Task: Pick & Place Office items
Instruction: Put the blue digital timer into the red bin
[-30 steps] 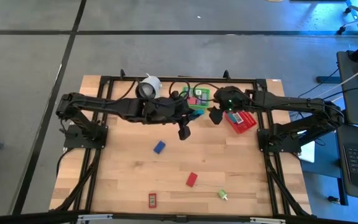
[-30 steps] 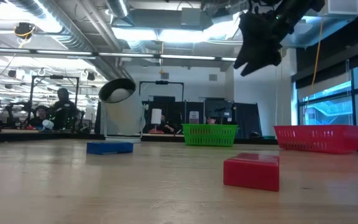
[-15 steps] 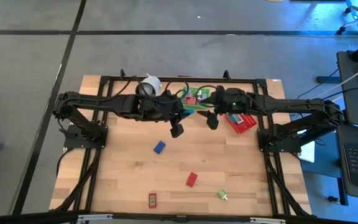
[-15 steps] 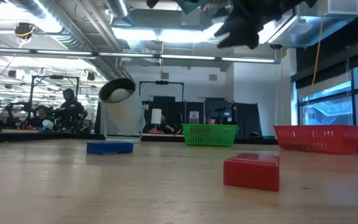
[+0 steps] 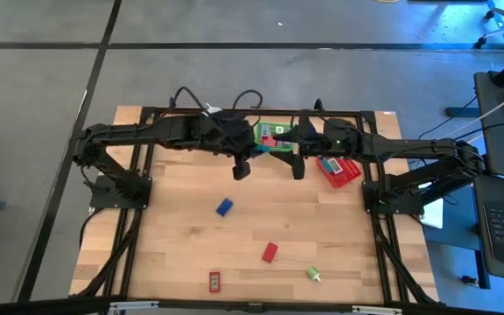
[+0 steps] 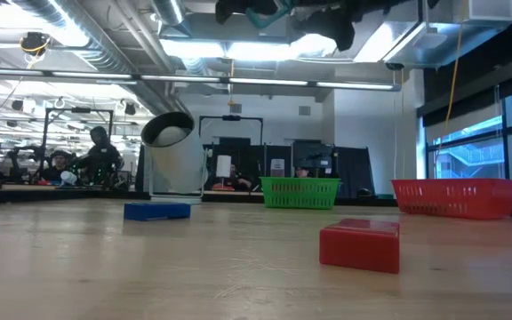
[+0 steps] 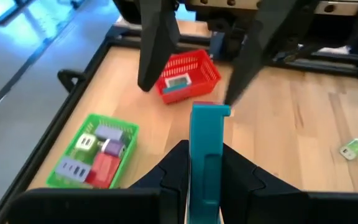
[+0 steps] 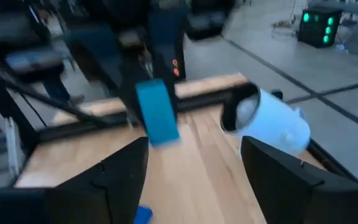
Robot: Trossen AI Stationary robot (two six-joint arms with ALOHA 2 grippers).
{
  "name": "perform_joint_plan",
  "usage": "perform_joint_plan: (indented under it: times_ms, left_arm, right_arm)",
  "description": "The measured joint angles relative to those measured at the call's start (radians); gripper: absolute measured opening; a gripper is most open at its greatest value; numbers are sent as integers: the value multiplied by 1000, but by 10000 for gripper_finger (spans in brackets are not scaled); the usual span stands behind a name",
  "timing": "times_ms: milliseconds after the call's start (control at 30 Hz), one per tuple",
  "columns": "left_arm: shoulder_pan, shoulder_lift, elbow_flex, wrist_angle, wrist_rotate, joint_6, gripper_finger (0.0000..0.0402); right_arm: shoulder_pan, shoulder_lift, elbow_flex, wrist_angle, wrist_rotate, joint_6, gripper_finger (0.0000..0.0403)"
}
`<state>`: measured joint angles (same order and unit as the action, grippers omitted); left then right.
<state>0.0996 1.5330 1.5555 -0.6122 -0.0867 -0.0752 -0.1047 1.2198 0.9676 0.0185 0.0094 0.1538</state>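
My left gripper [image 5: 241,169] is high over the table's far middle, shut on a teal block [image 7: 205,143]. The block also shows in the right wrist view [image 8: 157,114] and at the top of the low view [image 6: 265,12]. My right gripper [image 5: 297,168] is open and faces the block from the table's right; its fingers [image 7: 156,46] stand apart from it. A blue block [image 5: 224,206], a red block [image 5: 270,252], a red packet [image 5: 214,282] and a green piece [image 5: 313,274] lie flat on the table. My left gripper pinches the teal block between its two fingers by its two broad sides, at the end nearest the wrist [image 7: 204,183]. The block's free end [image 7: 210,112] sticks out past the fingertips toward my right gripper. The block is lifted clear of the table.
A green mesh basket [image 5: 274,138] holding several small pieces and a red mesh basket [image 5: 339,169] with one packet stand at the far edge, just beyond the grippers. A white roll [image 8: 267,123] lies at the far edge under my left arm. People show in the room behind.
My left gripper has kept about the same height with the teal block and gone toward the table's far left. My right gripper has shifted a little toward the left and turned toward the block, staying open. It has risen to the top of the low view.
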Motion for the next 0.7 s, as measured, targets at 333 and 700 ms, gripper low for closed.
perform_joint_plan:
  times_ms: [333, 700]
  left_arm:
    - [21, 10, 0, 85, 64, 83, 54]
    - [21, 25, 0, 178, 109, 99, 54]
  right_arm:
    - [0, 0, 0, 51, -38, 48, 260]
    - [0, -1, 0, 127, -48, 48, 260]
